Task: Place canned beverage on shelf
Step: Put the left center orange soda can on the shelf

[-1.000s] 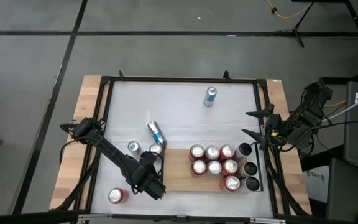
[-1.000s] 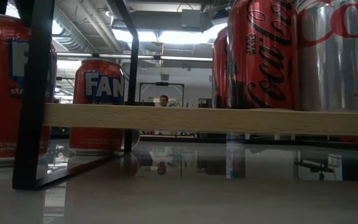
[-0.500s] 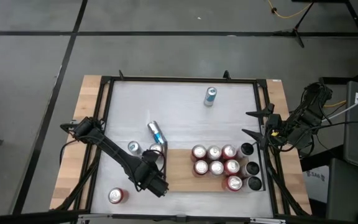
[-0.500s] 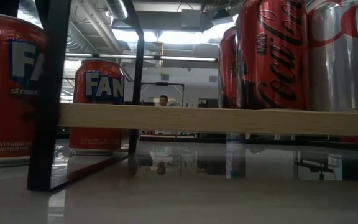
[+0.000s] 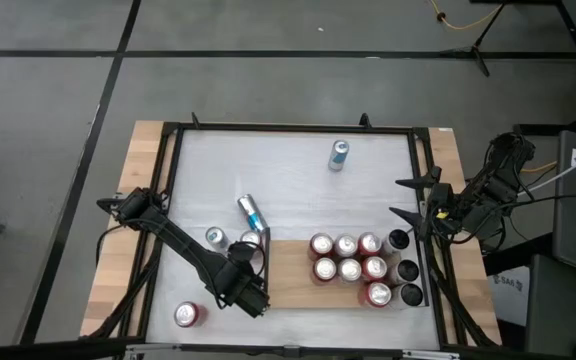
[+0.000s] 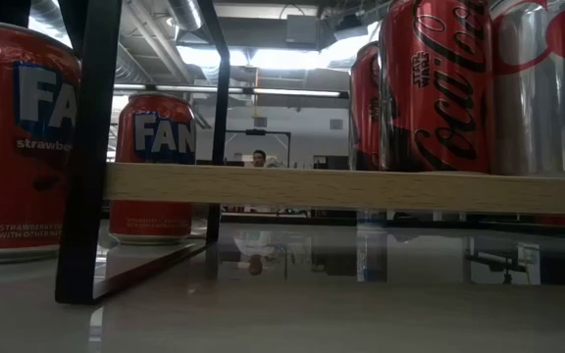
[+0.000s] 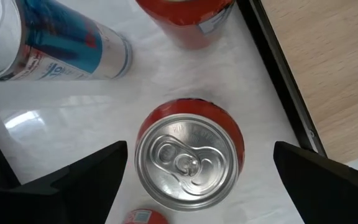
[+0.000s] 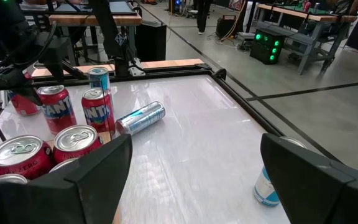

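Note:
A red can with a silver top [image 7: 188,158] stands upright on the white table, right beside the shelf's left end. My left gripper [image 7: 201,180] [image 5: 246,292] hangs above it, pointing down and open, one finger on either side of the can. It hides this can in the high view. The shelf [image 5: 288,270] is a light wooden board [image 6: 361,188] with black end rails [image 7: 278,81]. Several cans [image 5: 348,265] stand on its right half. My right gripper [image 5: 408,198] [image 8: 191,180] waits open at the table's right edge. My left gripper's finger [image 7: 319,180] on the shelf side shows over the shelf's left rail [image 7: 303,134]. Whether it touches the rail I cannot tell. The can's top stands free between the fingers.
A blue can [image 5: 252,213] lies on its side just beyond my left gripper, with two upright cans [image 5: 215,238] [image 5: 251,240] near it. A red can [image 5: 188,315] stands at the near left and a blue one [image 5: 338,155] at the far middle.
The shelf and its cans have slid a little toward the table's right edge; in the low view its left rail has moved right against the red cans behind it.

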Robot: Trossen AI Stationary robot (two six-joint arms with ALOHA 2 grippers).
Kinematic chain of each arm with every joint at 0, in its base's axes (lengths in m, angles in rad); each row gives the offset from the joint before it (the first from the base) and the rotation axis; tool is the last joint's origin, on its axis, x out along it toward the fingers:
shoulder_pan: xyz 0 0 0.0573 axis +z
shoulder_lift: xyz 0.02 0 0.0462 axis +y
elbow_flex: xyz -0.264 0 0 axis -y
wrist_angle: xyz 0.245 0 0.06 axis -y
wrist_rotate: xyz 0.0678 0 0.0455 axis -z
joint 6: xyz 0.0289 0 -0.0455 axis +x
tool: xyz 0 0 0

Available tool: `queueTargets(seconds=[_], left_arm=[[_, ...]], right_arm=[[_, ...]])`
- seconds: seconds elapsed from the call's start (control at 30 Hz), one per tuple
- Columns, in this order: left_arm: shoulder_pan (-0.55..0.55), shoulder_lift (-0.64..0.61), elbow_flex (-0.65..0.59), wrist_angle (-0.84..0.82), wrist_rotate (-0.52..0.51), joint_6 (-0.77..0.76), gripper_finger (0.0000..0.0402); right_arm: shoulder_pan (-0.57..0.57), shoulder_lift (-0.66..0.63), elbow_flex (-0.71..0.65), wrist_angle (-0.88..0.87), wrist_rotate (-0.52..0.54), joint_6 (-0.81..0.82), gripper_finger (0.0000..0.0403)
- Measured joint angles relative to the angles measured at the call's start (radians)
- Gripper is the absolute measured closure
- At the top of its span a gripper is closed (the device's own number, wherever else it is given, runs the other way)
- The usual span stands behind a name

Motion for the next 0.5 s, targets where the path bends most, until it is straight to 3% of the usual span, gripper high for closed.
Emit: queueTargets(seconds=[0.5], left_arm=[[0.0,0.002,-0.001,0.005,0.041,-0.03,0.0001]], right_arm=[[0.0,0.0,0.0,0.0,0.0,0.0,0.0056]])
